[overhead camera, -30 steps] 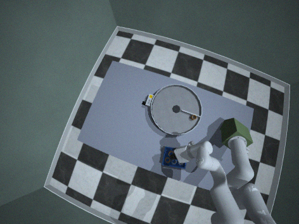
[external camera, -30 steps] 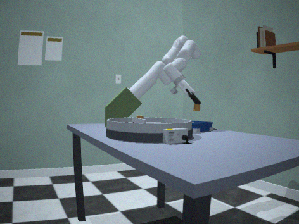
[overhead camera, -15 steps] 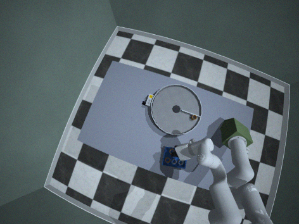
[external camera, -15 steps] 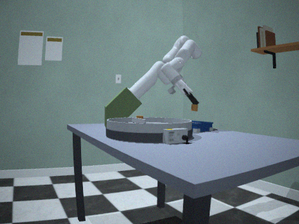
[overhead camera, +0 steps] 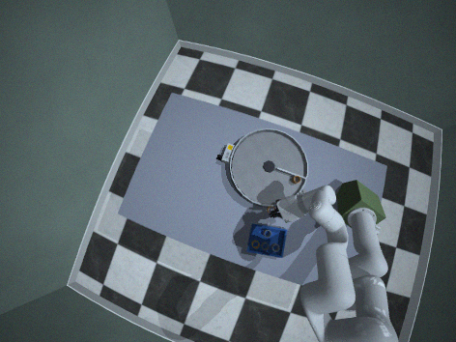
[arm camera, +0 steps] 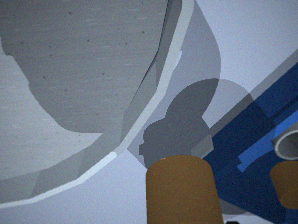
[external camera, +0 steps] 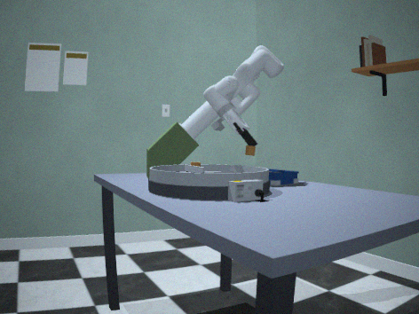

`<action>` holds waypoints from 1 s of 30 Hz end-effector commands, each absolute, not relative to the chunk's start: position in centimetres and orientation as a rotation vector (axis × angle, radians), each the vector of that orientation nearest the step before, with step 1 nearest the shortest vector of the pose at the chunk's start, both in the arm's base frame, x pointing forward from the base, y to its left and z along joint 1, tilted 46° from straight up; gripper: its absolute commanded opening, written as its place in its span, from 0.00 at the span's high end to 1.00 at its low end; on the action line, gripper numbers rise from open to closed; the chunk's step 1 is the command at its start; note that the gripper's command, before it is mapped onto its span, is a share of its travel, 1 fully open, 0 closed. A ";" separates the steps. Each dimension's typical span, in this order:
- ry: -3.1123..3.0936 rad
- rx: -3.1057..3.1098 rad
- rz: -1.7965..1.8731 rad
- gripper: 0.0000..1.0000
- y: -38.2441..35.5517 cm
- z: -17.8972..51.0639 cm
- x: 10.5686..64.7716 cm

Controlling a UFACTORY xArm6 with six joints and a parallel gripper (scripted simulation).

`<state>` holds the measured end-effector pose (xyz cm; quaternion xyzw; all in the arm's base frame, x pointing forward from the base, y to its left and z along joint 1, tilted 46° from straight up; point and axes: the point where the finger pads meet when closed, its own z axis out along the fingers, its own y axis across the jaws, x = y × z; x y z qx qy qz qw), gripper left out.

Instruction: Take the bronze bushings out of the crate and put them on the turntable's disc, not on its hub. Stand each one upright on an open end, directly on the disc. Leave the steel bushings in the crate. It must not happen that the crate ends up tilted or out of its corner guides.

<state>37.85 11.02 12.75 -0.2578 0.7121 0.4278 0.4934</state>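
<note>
Hung above the gap between turntable and crate, with the claw [overhead camera: 274,211] [external camera: 252,144] pinching a bronze bushing [overhead camera: 270,209] [external camera: 250,151] [arm camera: 184,190] at its fingertips. Lay just beyond the near rim of the turntable [overhead camera: 233,166] [external camera: 209,178] [arm camera: 186,25], not yet over the disc [overhead camera: 253,155] [arm camera: 75,55]. Stood on the disc's right side, beside the radial bar [overhead camera: 287,172] [external camera: 193,168] and away from the hub [overhead camera: 269,166]: another bronze-coloured bushing [overhead camera: 297,176] [external camera: 195,164].

Remained to be done, near the turntable: one more bronze-coloured bushing [overhead camera: 255,241] [arm camera: 286,185], at the near left of the blue crate [overhead camera: 250,235] [external camera: 286,176] [arm camera: 235,175], with steel bushings [overhead camera: 264,233] [arm camera: 286,138] to be left inside. Looked level from above; could not tell how the corner guides fitted.

Seemed midway through the transfer step. Called next for carrying the load over the raised rim with room to spare, avoiding bar, hub and placed bushing, then bringing an open end square to bare disc, lowering gently and letting go only once seated.

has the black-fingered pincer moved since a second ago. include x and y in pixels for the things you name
Yes: in the top view, the black-fingered pincer [overhead camera: 273,211] [external camera: 253,145] has shifted from over the blue rectangular crate [overhead camera: 250,238] [external camera: 284,177] [arm camera: 227,172] toward the round grey turntable [overhead camera: 253,155] [external camera: 191,180] [arm camera: 75,50].
</note>
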 end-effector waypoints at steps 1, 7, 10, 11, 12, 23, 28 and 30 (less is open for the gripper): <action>1.703 -0.643 1.058 1.00 6.6 8.4 39.0; 1.703 -0.643 1.058 1.00 3.0 4.8 39.6; 1.703 -0.643 1.058 1.00 2.2 4.1 39.7; 1.703 -0.643 1.058 1.00 2.2 4.1 39.7; 1.703 -0.643 1.058 1.00 2.0 3.8 39.7; 1.703 -0.643 1.058 1.00 1.4 3.3 39.8; 1.703 -0.643 1.058 1.00 1.4 3.3 39.8; 1.703 -0.643 1.058 1.00 1.5 3.3 39.8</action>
